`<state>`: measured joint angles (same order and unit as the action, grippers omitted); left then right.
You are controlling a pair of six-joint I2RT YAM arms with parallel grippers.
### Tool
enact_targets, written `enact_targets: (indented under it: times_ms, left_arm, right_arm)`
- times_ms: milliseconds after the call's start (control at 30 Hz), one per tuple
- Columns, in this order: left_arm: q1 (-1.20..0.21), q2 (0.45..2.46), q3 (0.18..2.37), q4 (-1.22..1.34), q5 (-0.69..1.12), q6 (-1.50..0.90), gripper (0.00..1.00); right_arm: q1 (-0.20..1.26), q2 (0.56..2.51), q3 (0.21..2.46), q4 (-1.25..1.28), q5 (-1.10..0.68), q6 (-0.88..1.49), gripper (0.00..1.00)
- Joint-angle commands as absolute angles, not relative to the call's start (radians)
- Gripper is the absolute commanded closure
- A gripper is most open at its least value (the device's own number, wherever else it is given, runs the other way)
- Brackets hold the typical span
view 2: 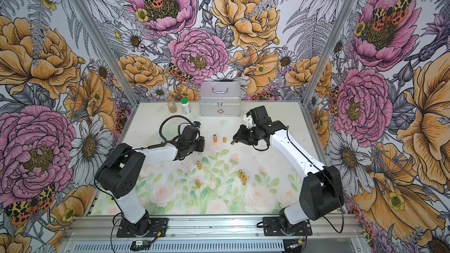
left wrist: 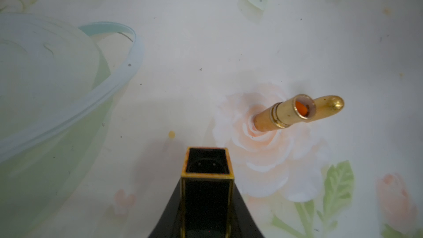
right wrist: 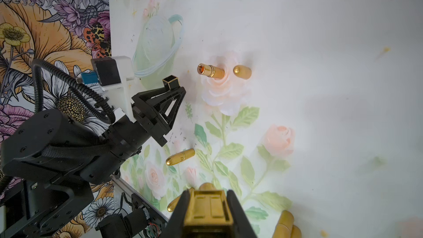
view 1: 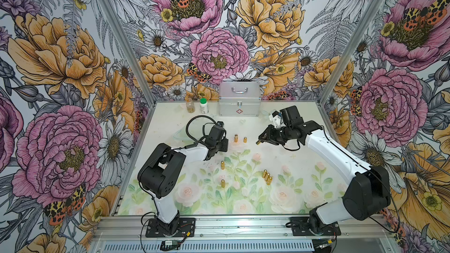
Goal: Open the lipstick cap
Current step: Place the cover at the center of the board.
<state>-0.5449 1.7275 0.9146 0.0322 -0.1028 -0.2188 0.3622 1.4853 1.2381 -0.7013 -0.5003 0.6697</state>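
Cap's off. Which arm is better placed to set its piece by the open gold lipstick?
Left, probably: the left gripper, shut on the black cap, is beside the open gold lipstick; the right gripper, holding the gold base, is farther off.

upright lipstick (view 1: pixel 235 138), cap (view 1: pixel 245 139) mid-table, case (view 1: pixel 239 98) behind

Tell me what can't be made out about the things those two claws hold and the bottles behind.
Black square cap with gold rim, in the left gripper: closed end cut off by the left wrist view's edge.
Gold square lipstick body, in the right gripper: tip faces away in the right wrist view, too small in both top views.
White green-capped bottle: label too small in both top views.
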Motion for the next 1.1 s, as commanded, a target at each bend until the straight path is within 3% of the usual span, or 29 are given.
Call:
enact_targets:
  times_ms: [0,233,533,800,1067]
  left_arm:
    - [-0.576,1.575,0.842,0.220,-0.039,-0.138,1.00]
    - [-0.623,1.382,0.681,0.388,0.049,-0.070,1.00]
    - [-0.737,1.380,0.672,0.503,0.103,-0.022,1.00]
    - [-0.861,1.500,0.708,0.572,0.083,-0.060,1.00]
    - [-0.882,1.757,0.925,0.611,0.071,-0.088,1.00]
  right_arm:
    - [0.377,1.450,1.219,-0.612,-0.574,0.710,0.82]
    - [0.375,1.398,1.157,-0.506,-0.634,0.826,0.81]
    - [0.310,1.275,1.076,-0.446,-0.683,0.896,0.81]
    - [0.147,1.175,1.020,-0.481,-0.774,0.918,0.81]
    - [-0.021,1.136,0.983,-0.578,-0.676,0.847,0.82]
